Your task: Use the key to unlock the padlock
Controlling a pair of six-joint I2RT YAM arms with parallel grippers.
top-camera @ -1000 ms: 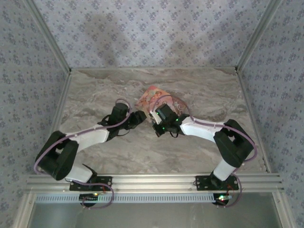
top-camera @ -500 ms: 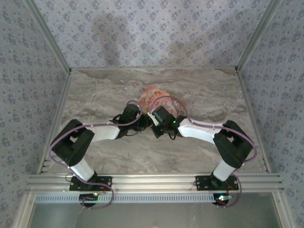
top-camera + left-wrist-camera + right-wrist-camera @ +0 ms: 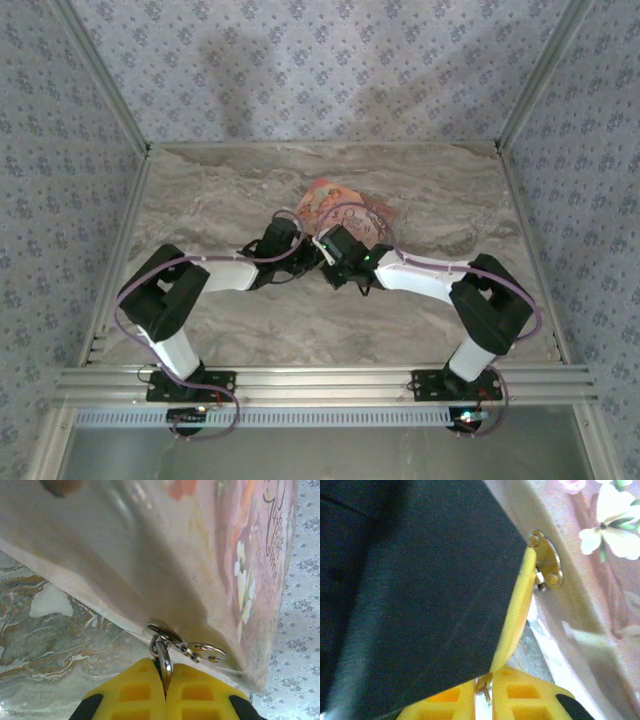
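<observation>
Since a second ago my left arm has swung in across the table (image 3: 200,200) with its elbow folded up. My left gripper (image 3: 164,677) has gone from half spread to pressed together, and now sits tip to tip with my right gripper (image 3: 484,696) at the near edge of the pouch (image 3: 235,555).

Nearest in the left wrist view, my yellow pads (image 3: 135,692) pinch a silvery loop (image 3: 163,656) that stands up out of the seam between them. Whether that loop is the padlock's shackle I cannot tell; the pads hide whatever lies below it. The loop's top runs through a round metal fitting (image 3: 164,631) on the pouch's edge, and a small holed tab (image 3: 206,653) lies just beside it.

My right fingers stand a thin slit apart with a small brassy piece (image 3: 483,685) in the slit; I cannot tell whether they grip it. Above them the left gripper's black body and yellow finger edge reach up just beside the tab.

Beyond, the pink pouch spreads over the marble table, and the patterned wall (image 3: 320,70) stands behind.
</observation>
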